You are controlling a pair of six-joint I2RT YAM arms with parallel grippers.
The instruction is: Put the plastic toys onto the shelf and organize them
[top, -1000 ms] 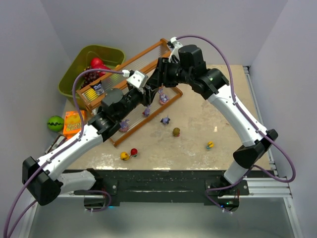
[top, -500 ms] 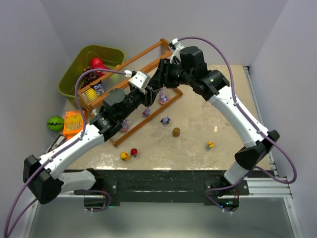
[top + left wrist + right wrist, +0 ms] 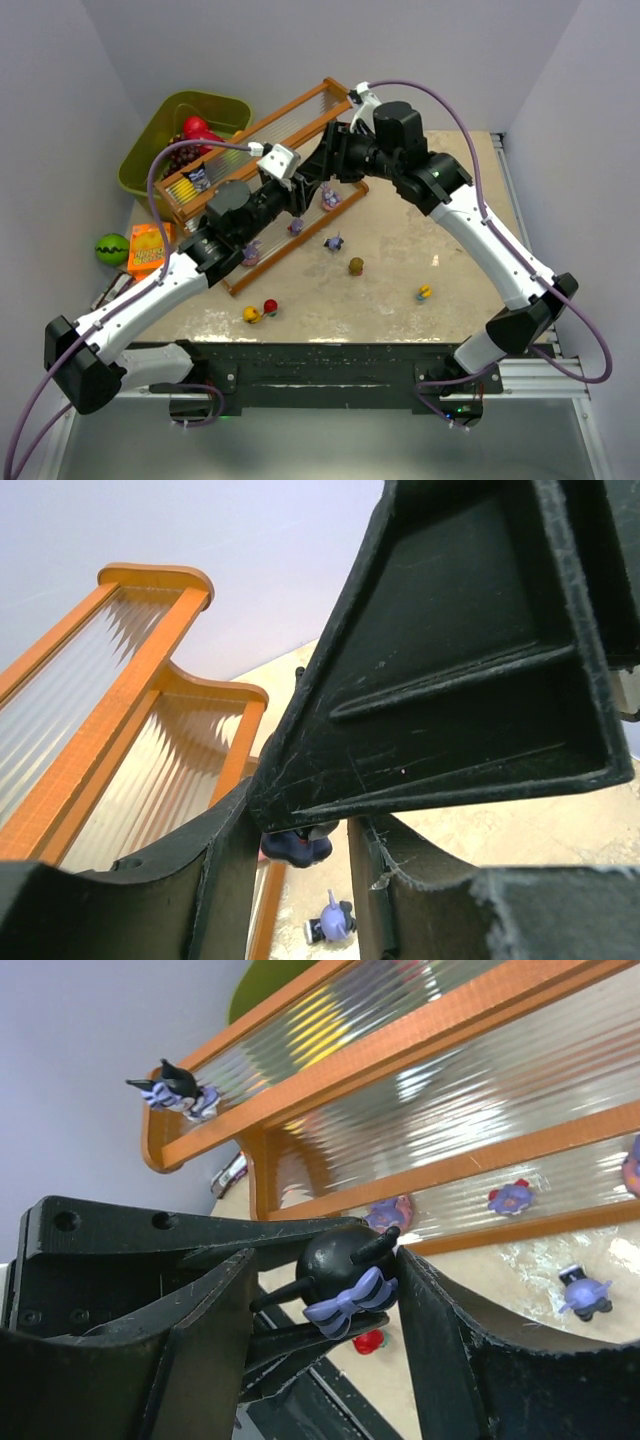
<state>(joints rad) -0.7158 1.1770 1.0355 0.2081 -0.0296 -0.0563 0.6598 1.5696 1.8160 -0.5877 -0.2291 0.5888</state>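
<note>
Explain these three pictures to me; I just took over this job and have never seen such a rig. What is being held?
Two white robot arms stand at the near edge of a beige table. The overhead picture looks down from behind them; the other two come from a camera on each wrist. A long orange-framed stepped shelf with clear ribbed tiers lies at the back, some small plastic toys on it, others loose in front, such as an olive round figurine. The arms meet over the shelf. The left end effector is shut on a black round figurine with a purple bow. The right end effector straddles it too, but its jaws are opening.
</note>
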